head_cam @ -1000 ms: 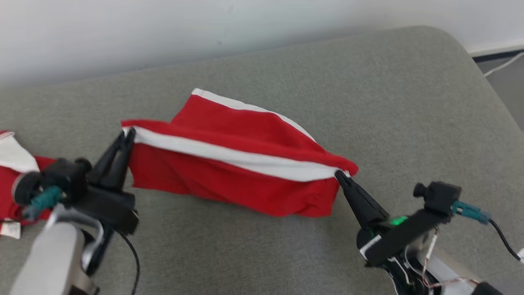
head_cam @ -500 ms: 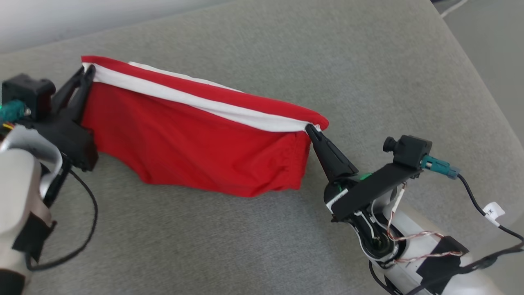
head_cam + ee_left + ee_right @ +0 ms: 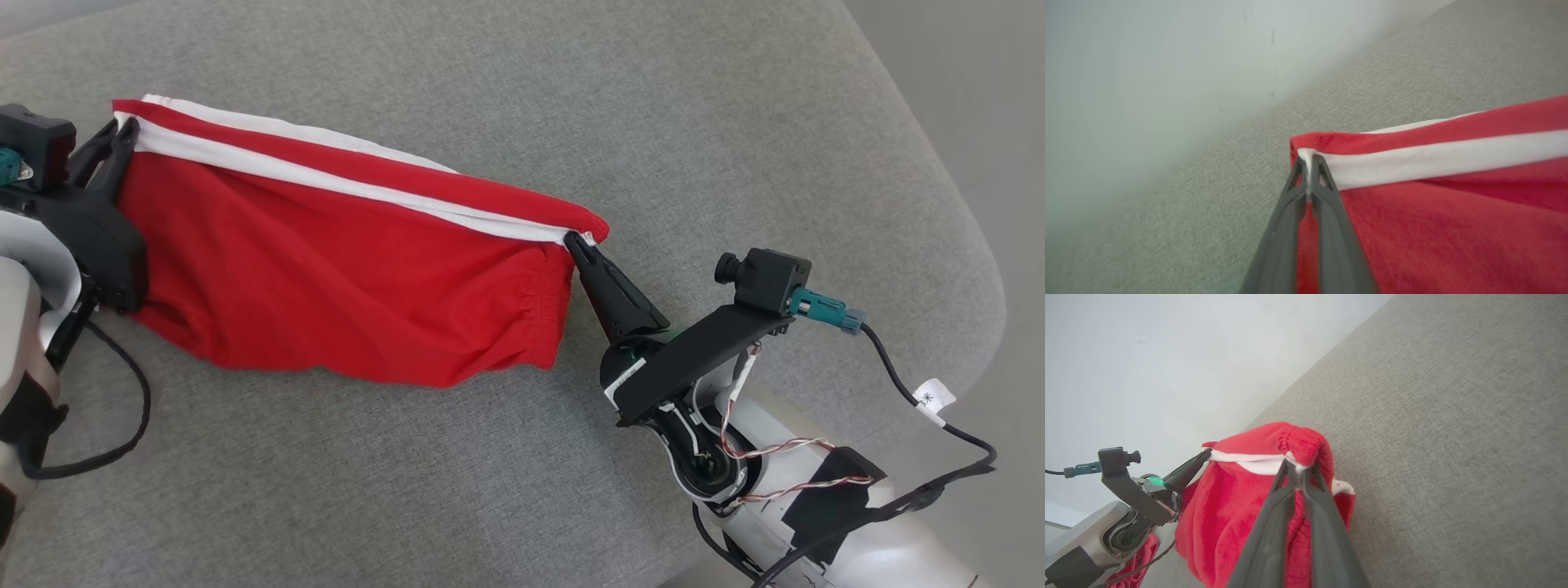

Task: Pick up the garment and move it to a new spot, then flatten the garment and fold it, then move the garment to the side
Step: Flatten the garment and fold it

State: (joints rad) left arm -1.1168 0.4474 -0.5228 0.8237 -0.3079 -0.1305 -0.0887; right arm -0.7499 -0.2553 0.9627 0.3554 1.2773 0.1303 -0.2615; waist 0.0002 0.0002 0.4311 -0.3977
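Observation:
The garment [image 3: 343, 261] is red with white stripes and hangs stretched between my two grippers above the grey cushion [image 3: 571, 98]. My left gripper [image 3: 122, 135] is shut on its left top corner at the white stripe; the left wrist view shows that gripper [image 3: 1308, 163] pinching the stripe of the garment [image 3: 1453, 220]. My right gripper [image 3: 575, 243] is shut on the right top corner by the gathered waistband, and in the right wrist view this gripper [image 3: 1298, 467] clamps the bunched garment [image 3: 1241, 514]. The lower hem sags onto the cushion.
The cushion's rounded right edge [image 3: 980, 269] drops to pale floor [image 3: 963, 82]. A pale wall [image 3: 1147, 81] runs behind the cushion. The left arm [image 3: 1126, 490] appears in the right wrist view, with more red cloth [image 3: 1133, 559] below it.
The head camera has swung, shifting the whole picture. The garment now hangs taller and more spread out between the grippers, its rear flap showing only as a narrow strip. Both grips are unchanged.

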